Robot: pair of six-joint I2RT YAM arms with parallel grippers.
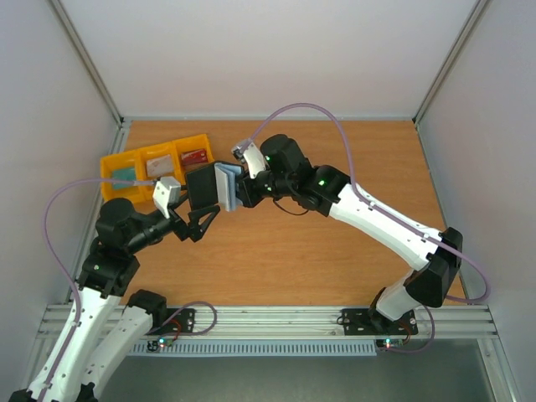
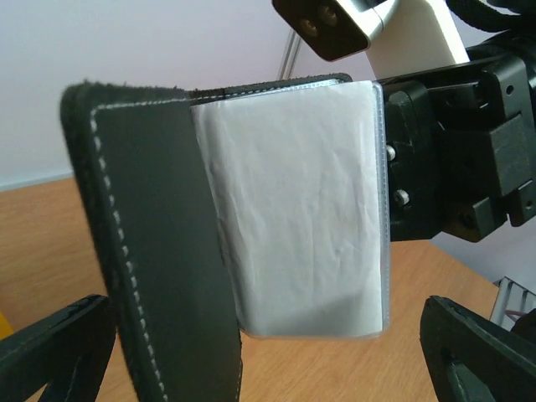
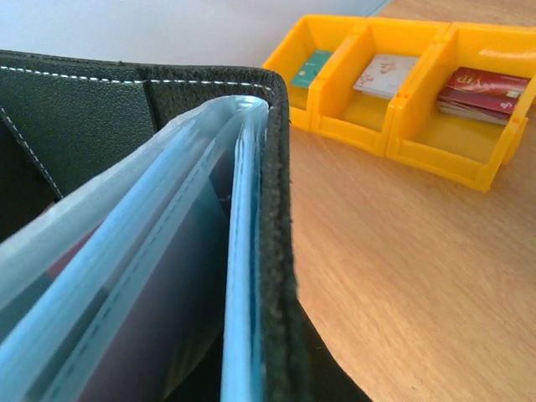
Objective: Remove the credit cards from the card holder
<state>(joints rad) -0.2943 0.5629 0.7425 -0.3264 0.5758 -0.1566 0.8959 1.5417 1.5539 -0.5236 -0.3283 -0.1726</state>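
Note:
The black card holder (image 1: 213, 188) hangs open in the air above the table. My right gripper (image 1: 244, 188) is shut on its right half, clamping the cover and the grey-blue plastic pockets (image 3: 243, 276); its black body shows in the left wrist view (image 2: 435, 167). My left gripper (image 1: 199, 219) is open, its fingers (image 2: 50, 352) spread wide on either side below the black flap (image 2: 151, 251) and a clear pocket (image 2: 293, 218). The credit cards are hidden inside the pockets. A white sheet and a dark tint show through the plastic (image 3: 151, 327).
Yellow bins (image 1: 155, 163) stand at the back left of the wooden table and hold teal, whitish and red cards; they show in the right wrist view (image 3: 394, 126) too. Grey walls close in the back and both sides.

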